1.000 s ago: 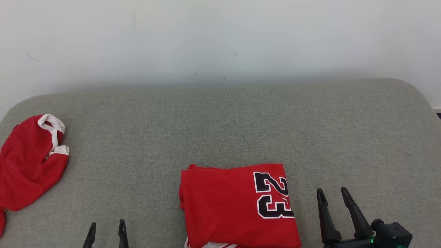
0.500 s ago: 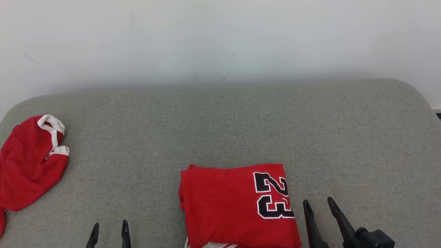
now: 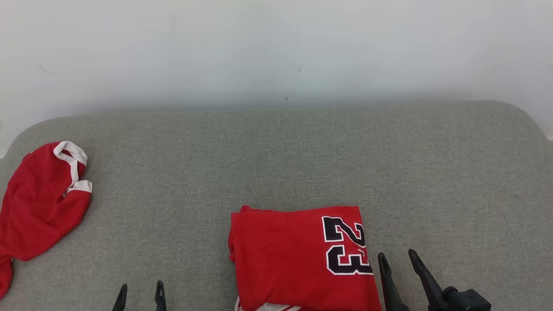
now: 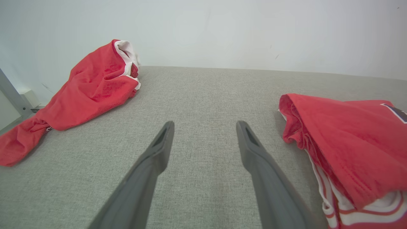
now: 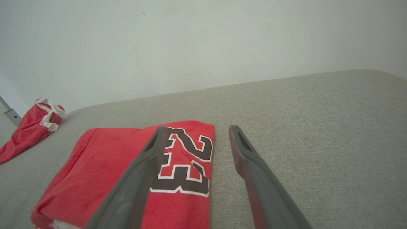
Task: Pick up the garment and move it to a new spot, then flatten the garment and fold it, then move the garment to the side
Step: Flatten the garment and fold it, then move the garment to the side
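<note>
While the folded red jersey is lying flat near the front edge of the grey padded counter, with its black "23" facing up along the right side, both claws are hovering empty. The left claw is standing wide apart over bare fabric, well to the jersey's left. The right claw is spreading just as wide right beside the numbered edge, one finger crossing over the number in the right wrist view without clearly touching it. Judging by the stacked layers and the white-trimmed hem peeking out underneath, the folding is looking finished, so the shift to the side is probably what is remaining. The cloth is looking light, thin and floppy, so it is likely to sag and come unfolded if lifted by one corner. Pinching through all the layers at two opposite edges, especially the thick bunched fold facing the left claw, is seeming the safer hold, followed by a low carry. A second, crumpled red garment is lying at the far left of the counter, well apart.
</note>
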Controlling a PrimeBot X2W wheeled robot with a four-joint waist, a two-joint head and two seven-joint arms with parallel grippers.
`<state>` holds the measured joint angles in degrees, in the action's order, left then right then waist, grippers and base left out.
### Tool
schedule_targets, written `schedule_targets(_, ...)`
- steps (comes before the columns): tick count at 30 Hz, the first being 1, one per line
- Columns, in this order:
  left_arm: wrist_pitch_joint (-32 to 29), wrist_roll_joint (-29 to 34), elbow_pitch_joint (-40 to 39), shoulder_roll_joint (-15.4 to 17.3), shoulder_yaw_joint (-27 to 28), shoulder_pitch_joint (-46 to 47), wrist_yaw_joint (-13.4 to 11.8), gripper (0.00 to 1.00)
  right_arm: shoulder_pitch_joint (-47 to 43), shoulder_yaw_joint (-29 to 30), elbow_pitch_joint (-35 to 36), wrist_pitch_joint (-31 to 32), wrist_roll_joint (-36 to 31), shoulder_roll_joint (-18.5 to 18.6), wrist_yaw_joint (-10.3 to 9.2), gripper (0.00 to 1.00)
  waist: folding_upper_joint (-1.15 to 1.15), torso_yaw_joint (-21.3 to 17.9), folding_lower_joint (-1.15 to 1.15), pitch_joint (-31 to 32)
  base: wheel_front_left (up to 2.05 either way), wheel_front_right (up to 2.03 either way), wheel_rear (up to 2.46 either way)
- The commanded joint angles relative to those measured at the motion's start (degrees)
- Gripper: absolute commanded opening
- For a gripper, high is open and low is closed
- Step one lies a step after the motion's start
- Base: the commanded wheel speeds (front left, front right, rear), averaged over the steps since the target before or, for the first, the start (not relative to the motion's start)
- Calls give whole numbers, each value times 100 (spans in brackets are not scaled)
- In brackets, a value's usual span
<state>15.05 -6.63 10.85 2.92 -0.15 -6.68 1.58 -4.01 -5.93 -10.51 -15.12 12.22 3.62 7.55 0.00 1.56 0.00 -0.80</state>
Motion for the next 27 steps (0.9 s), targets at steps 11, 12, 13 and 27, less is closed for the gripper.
schedule_targets(11, 18, 54, 54, -6, -7, -11, 39, 100, -21, 21, -23, -2, -62, -41, -14, 100, 0, 47, 0, 4, 0, 0, 0)
schedule_targets(12, 18, 57, 62, -6, -9, -9, 37, 100, -24, 22, -23, -2, -61, -43, -14, 100, 0, 50, 0, 6, 0, 0, 0)
schedule_targets(13, 18, 59, 64, -6, -11, -9, 42, 100, -26, 23, -26, -2, -60, -44, -14, 100, 0, 53, 0, 8, 0, 0, 0)
schedule_targets(27, 18, 6, 77, -6, 12, -14, 50, 100, 102, 60, -32, -2, -110, -54, -14, 100, 0, 79, 0, 40, 0, 0, 0)
